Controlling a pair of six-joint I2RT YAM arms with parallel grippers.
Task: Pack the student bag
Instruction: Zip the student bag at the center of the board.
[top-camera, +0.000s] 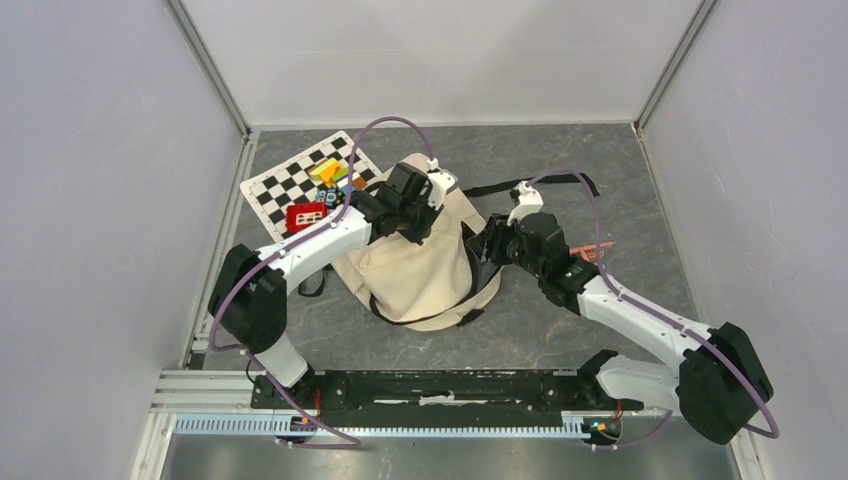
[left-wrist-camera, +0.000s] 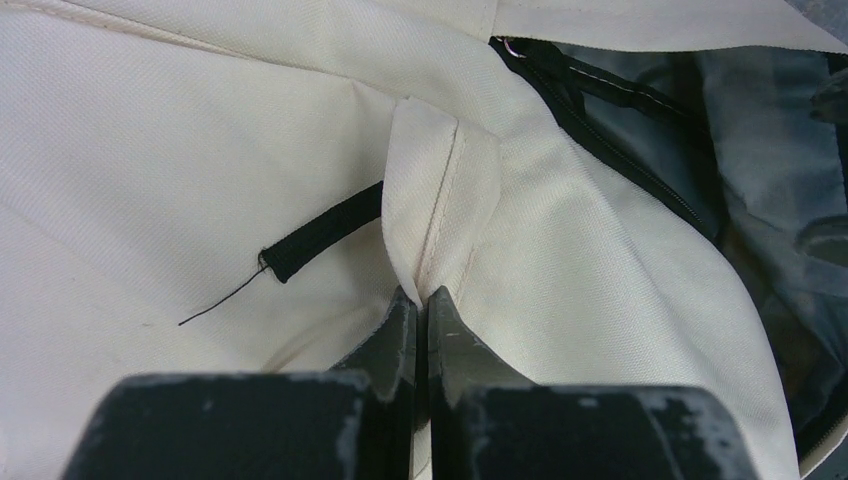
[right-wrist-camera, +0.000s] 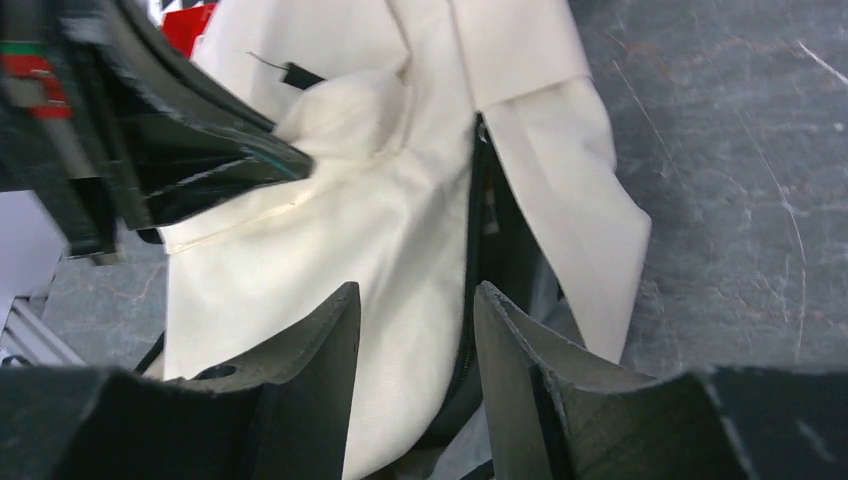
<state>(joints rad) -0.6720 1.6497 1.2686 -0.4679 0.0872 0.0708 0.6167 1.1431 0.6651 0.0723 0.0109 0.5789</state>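
We record, at the near edge, a black base bar (top-camera: 430, 388) carrying both arms, with a slotted aluminium rail (top-camera: 400, 425) in front of it. Beyond it lies the table (top-camera: 650, 170), a mottled grey surface. At mid-table is the student bag (top-camera: 425, 270), cream canvas, lying flat between the two arms, with its zipper mouth toward the right and grey lining showing. The left gripper (left-wrist-camera: 422, 300) is clenched on a raised fold of the bag's canvas. The right gripper (right-wrist-camera: 415, 310) has its jaws apart astride the bag's zipper edge; we cannot tell whether they touch it. A thin orange stick (top-camera: 598, 247) lies beside the right arm. A black strap (top-camera: 560, 182) trails behind the bag. At far left is a checkerboard sheet (top-camera: 285, 185) bearing a red item (top-camera: 305, 215) and coloured pieces (top-camera: 335, 172). Pale plain walls (top-camera: 450, 50) enclose three sides.
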